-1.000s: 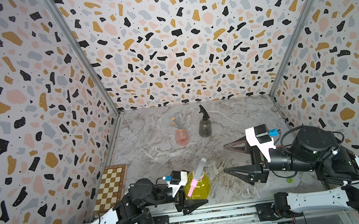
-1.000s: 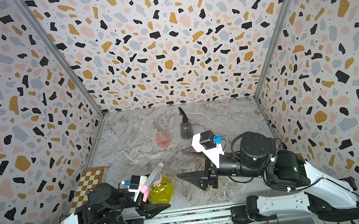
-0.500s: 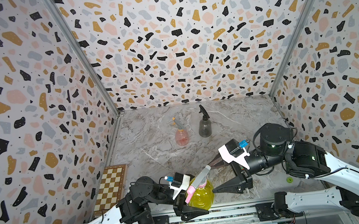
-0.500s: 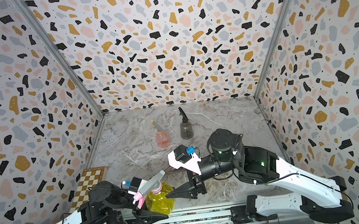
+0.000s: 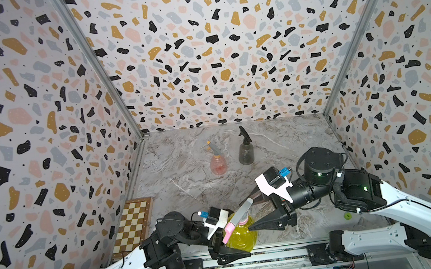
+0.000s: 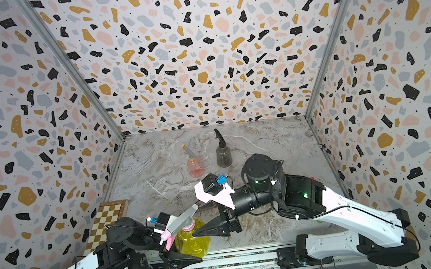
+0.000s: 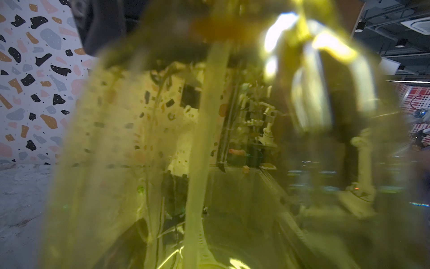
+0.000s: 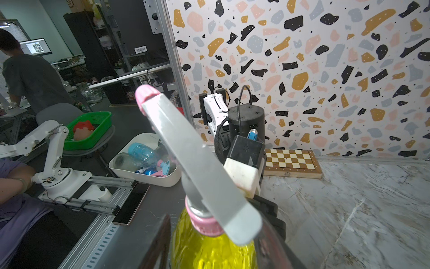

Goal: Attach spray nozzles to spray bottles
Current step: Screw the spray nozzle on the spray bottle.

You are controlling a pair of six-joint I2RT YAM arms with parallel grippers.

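The yellow spray bottle hangs in the air over the table's front edge with the grey-and-pink nozzle on its neck, seated on a pink collar. My left gripper is shut on the bottle's body, which fills the left wrist view with the dip tube inside. My right gripper straddles the bottle's shoulder just under the collar, jaws open with a sliver of gap on one side. The pink bottle and the dark grey bottle stand farther back with nozzles on.
A folded chessboard lies against the left wall. A small green thing sits by the right arm. The metal rail runs along the front. Beyond it a white bin holds spare bottles.
My right arm swung left from mid-table to the yellow bottle, and its jaws narrowed around the bottle's shoulder. The nozzle now leans more to the right. The left gripper kept its hold.
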